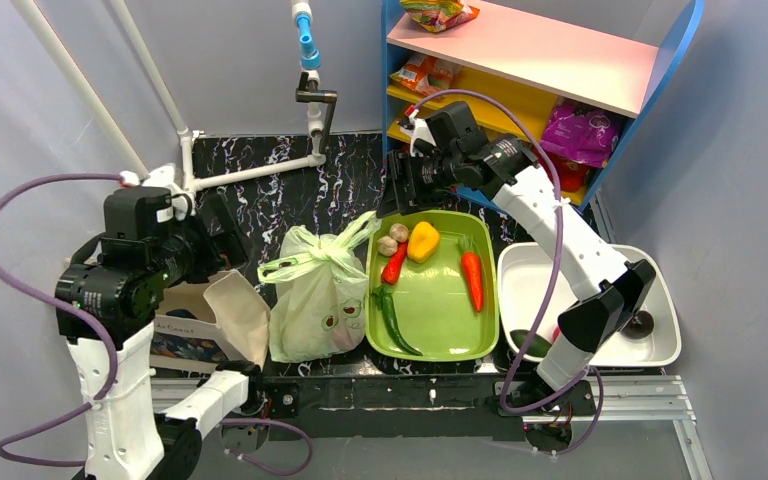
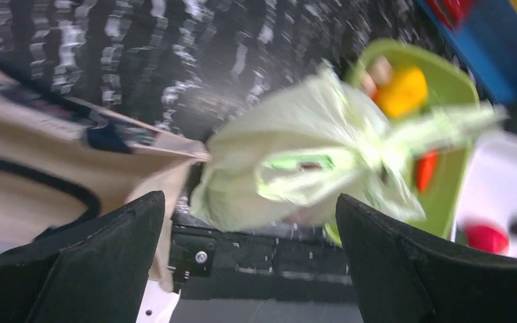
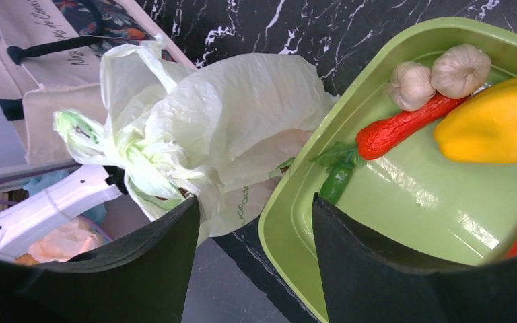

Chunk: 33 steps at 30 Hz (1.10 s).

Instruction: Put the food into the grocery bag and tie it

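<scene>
The pale-green grocery bag (image 1: 312,295) stands bulging on the black marbled table, its loop handles drawn into a knot (image 1: 322,250) at the top; its contents are hidden. It also shows in the left wrist view as the bag (image 2: 296,151) and in the right wrist view as the bag (image 3: 232,111). To its right, the green tray (image 1: 430,345) holds a yellow pepper (image 1: 422,240), garlic (image 1: 393,240), a red chilli (image 1: 394,264), a carrot (image 1: 473,280) and a green chilli (image 1: 392,318). My left gripper (image 2: 248,198) hangs open and empty, left of the bag. My right gripper (image 3: 254,200) is open and empty above the tray's far-left corner.
A beige canvas tote (image 1: 222,315) lies against the bag's left side. A white tub (image 1: 660,330) sits right of the tray, under the right arm. A blue shelf (image 1: 550,60) with snack packets stands at the back right. A white pipe frame (image 1: 250,172) crosses the back left.
</scene>
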### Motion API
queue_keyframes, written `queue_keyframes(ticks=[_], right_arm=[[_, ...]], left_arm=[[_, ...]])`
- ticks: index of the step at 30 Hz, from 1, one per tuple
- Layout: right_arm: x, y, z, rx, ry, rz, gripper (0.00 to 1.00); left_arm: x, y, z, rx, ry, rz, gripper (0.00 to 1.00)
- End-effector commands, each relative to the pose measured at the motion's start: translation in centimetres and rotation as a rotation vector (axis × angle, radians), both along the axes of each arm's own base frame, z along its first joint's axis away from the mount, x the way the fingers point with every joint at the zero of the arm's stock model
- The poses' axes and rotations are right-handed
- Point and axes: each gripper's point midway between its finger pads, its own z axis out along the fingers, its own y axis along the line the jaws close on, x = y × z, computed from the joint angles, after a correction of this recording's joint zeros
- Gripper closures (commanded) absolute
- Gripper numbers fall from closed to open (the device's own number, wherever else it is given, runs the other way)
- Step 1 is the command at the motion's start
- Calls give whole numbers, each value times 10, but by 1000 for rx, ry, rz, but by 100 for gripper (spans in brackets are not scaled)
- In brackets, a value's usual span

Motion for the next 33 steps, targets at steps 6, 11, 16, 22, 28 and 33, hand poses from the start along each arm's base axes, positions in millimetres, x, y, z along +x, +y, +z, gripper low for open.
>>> queue_keyframes(ticks=[6, 11, 16, 22, 28, 33], right_arm=[[-17, 0, 23, 83, 13, 23, 32], [-23, -4, 19, 67, 39, 24, 32], [-34, -13, 13, 51, 58, 30, 33], [-45, -27, 1, 22, 47, 26, 33], [-52, -33, -11, 5, 67, 27, 33], [-55, -38, -19, -19, 70, 27, 33]], left_arm=[[-30, 114, -13, 310, 94, 734, 2], [-11, 116, -41, 328, 141, 805, 2], [6, 117, -63, 306, 166, 889, 2], [1, 121, -95, 269, 200, 972, 7], [16, 114, -121, 188, 173, 933, 68], [32, 108, -104, 144, 64, 853, 100]])
